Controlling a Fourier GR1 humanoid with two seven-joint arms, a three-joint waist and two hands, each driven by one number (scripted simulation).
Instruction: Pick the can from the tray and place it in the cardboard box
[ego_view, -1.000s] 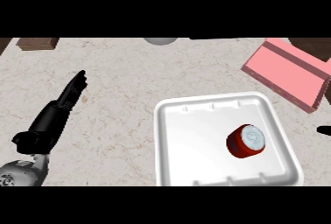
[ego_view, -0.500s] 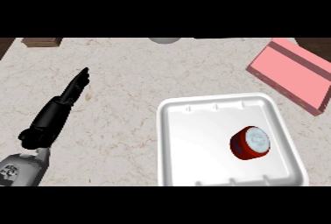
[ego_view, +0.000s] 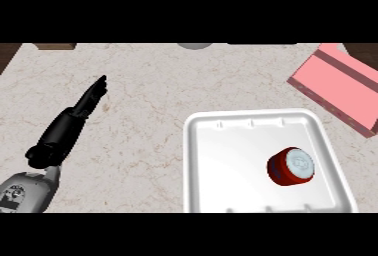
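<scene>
A short red can (ego_view: 291, 166) with a pale silver top stands upright in the right half of the white tray (ego_view: 214, 165). The pink cardboard box (ego_view: 339, 85) sits at the far right of the counter, beyond the tray's far right corner. My left hand (ego_view: 74, 120) is stretched over the counter at the left, fingers straight and pointing away, well apart from the tray and holding nothing. My right hand shows in no view.
A grey round object (ego_view: 195, 45) sits at the far edge, top centre. A brown block (ego_view: 55, 46) lies at the far left corner. Marbled counter (ego_view: 148, 100) spreads between my left hand and the tray.
The whole view has shifted slightly right and down. A dark shape at the right edge one second ago is gone. The can and left hand keep their places.
</scene>
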